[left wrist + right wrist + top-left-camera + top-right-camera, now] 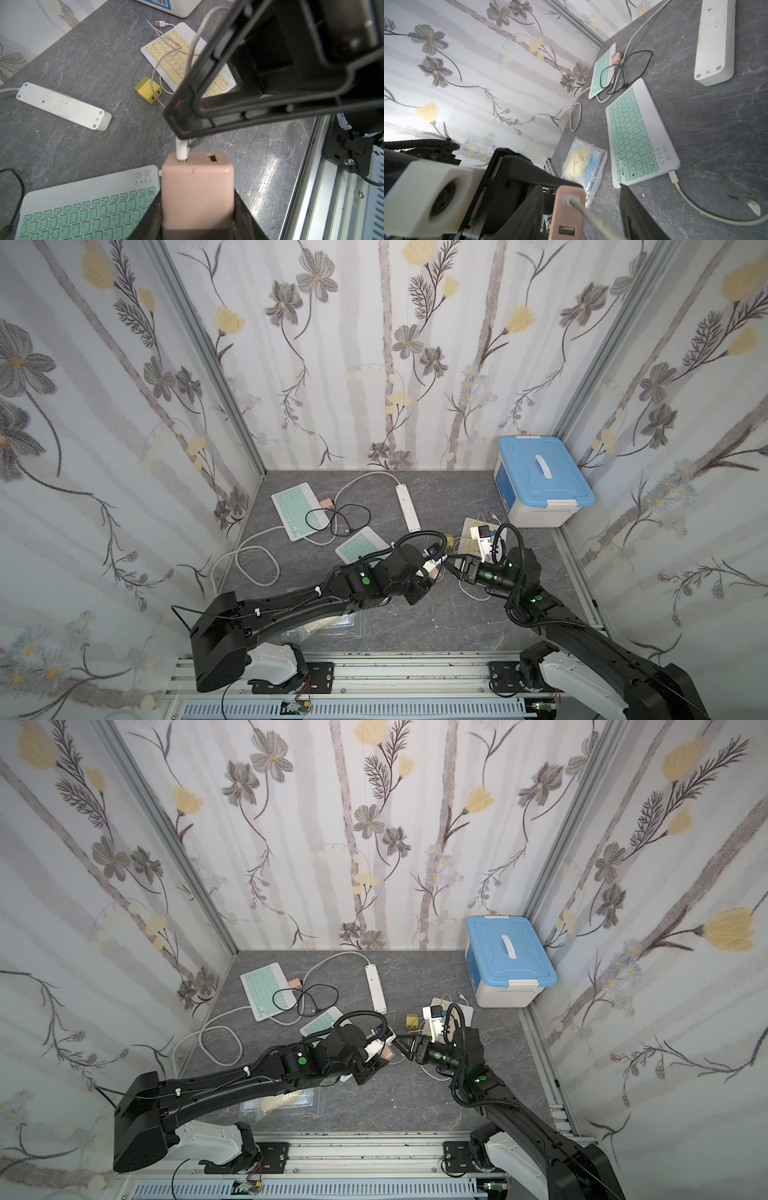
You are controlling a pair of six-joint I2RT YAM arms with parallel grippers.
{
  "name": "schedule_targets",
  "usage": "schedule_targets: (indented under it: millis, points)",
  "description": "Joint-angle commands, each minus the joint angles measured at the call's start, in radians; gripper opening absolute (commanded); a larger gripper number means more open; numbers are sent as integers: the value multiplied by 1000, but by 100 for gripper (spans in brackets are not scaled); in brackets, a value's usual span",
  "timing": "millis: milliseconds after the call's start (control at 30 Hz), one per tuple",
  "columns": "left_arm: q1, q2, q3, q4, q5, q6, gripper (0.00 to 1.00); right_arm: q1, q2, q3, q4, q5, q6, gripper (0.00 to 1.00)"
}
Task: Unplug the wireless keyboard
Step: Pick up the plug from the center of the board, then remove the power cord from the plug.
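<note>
My left gripper (195, 199) is shut on a pink charger block (197, 187), held well above the table near the green wireless keyboard (83, 207). A white USB plug (181, 150) sits in one port of the block. Its white cable (695, 205) runs along the table to the keyboard's corner (673, 176). My right gripper (579, 187) is open, its fingers standing either side of that plug and cable without touching them. Both top views show the two grippers meeting tip to tip, left gripper (430, 570) against right gripper (451, 562).
A white power strip (407, 506) lies behind, a blue-lidded box (540, 477) at the back right. A second green keyboard (297, 510) with a black cable lies back left. A yellow keyboard (187, 60) and a yellow charger (148, 92) lie to the right. A bag of masks (581, 162) lies near the front.
</note>
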Motion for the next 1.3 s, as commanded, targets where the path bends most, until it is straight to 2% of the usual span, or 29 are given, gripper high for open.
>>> schedule_targets:
  millis: [0, 167, 300, 467, 867, 1067, 1267]
  points:
    - [13, -11, 18, -1, 99, -2, 0, 6, 7, 13, 101, -35, -1, 50]
    - [108, -49, 10, -8, 334, -42, 0, 1, -12, -22, 165, -113, -91, 50]
    - [169, -55, 15, -17, 488, -59, 0, 2, -48, -36, 208, -144, -89, 59]
    - [212, -48, 20, -4, 637, -75, 0, 2, -26, -44, 301, -163, -54, 60]
    - [249, -46, 11, 46, 752, -115, 0, 2, 34, -44, 421, -183, -9, 49]
    - [253, -48, 10, 69, 746, -127, 0, 3, 84, -52, 517, -202, 56, 41]
    - [261, -54, 7, 82, 731, -136, 0, 5, 94, -52, 526, -200, 60, 30]
